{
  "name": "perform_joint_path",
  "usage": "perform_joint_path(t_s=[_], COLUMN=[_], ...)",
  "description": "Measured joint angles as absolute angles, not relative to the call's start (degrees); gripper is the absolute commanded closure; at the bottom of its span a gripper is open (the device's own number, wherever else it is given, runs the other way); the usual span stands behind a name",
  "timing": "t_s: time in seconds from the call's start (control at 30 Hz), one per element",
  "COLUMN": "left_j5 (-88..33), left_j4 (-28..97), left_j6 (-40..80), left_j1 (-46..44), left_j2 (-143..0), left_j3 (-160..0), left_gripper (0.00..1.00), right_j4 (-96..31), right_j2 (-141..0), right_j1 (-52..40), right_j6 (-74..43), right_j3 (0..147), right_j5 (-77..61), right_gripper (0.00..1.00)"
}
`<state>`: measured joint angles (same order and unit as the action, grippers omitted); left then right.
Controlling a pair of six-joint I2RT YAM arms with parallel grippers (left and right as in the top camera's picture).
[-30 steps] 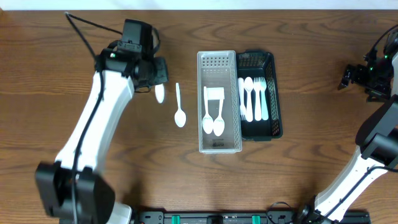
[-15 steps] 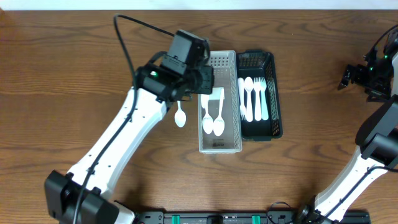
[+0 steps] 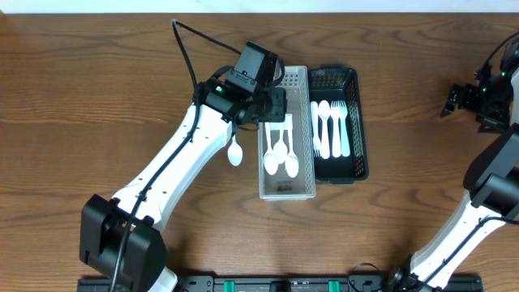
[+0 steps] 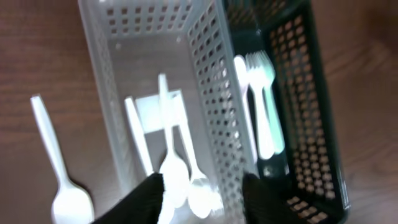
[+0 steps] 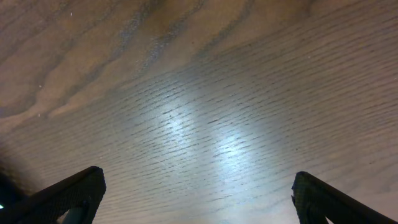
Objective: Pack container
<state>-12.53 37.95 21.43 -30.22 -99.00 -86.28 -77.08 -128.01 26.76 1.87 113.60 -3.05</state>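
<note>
Spoons [image 3: 280, 158] lie over white label [image 4: 149, 112], unreadable, inside clear bin [image 3: 286, 192]

Glossy wood-grain table [image 5: 205, 93], right tool [image 5: 198, 198] fingertips [image 5: 71, 190] wide apart at the lower corners.

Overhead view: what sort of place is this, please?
Probably a robotics test bench, not a kitchen: a left arm and right arm stand at a wooden table, with plastic spoons in a clear basket and forks in a black basket.

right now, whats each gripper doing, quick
left gripper: open, holding nothing
right gripper: open, holding nothing
</note>
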Motion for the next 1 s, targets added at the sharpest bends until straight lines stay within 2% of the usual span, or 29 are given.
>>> perform_joint_path(t_s=[0.03, 0.1, 0.13, 0.27, 0.6, 1.0], left_j5=[-12.58, -12.67, -12.75, -10.87, -1.76, -1.06], left_j4=[37.5, 36.32, 36.03, 37.52, 55.18, 59.35], left_j6=[21.39, 20.32, 19.62, 17.28, 15.79, 19.7], left_j1=[-30.22, -30.11, -29.98, -27.62, -9.69, -9.34], left_j2=[-99.0, -98.87, -98.72, -96.75, -90.45, -100.33], left_j3=[-86.28, -86.28, -86.28, -86.28, -86.32, -86.28], left_gripper=[0.48, 0.23, 0.15, 0.04, 0.01, 0.02], right_j4=[-77.06, -77.06, -77.06, -77.06, -77.06, -77.06], right_j2=[-128.01, -128.01, -128.01, -128.01, -128.01, -128.01], right_j1=[26.76, 26.76, 26.76, 26.76, 26.76, 26.76], right_j6=[1.87, 1.89, 1.87, 1.87, 1.87, 1.87], right_j3=[113.6, 113.6, 113.6, 113.6, 113.6, 113.6], right_j5=[-3.07, -3.07, -3.07, -3.05, -3.05, -3.05], right_gripper=[0.01, 0.01, 0.01, 0.01, 0.01, 0.01])
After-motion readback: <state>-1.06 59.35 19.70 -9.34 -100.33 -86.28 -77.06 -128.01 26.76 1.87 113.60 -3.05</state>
